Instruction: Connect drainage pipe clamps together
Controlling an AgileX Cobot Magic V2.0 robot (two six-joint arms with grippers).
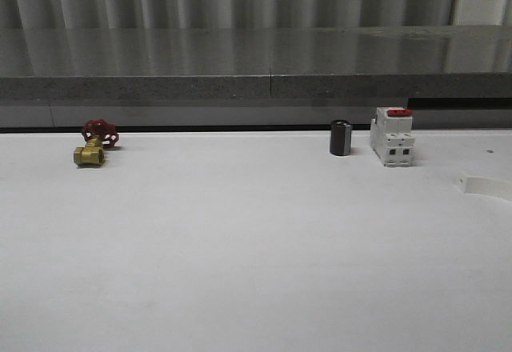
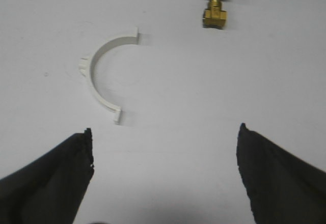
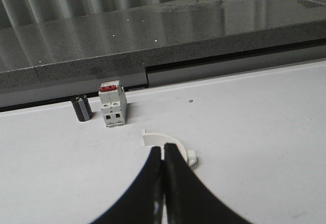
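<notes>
One drainage pipe clamp [image 2: 97,76], a white half-ring with flat end flanges and a small outer tab, lies flat on the white table. My left gripper [image 2: 165,130] hovers short of it, open wide with nothing between its dark fingers [image 2: 61,175]. The other clamp half [image 3: 175,141] lies near the table's right side, also seen as a white arc [image 1: 486,186] at the front view's right edge. My right gripper [image 3: 163,150] is shut, its fingertips overlapping that clamp in the wrist view and hiding part of the arc; nothing is held.
A brass valve with a red handwheel [image 1: 94,147] [image 2: 215,7] sits at the back left. A black cylinder [image 1: 341,138] [image 3: 82,108] and a white circuit breaker with a red switch [image 1: 392,136] [image 3: 113,104] stand at the back right. A grey ledge [image 1: 256,86] runs behind the table.
</notes>
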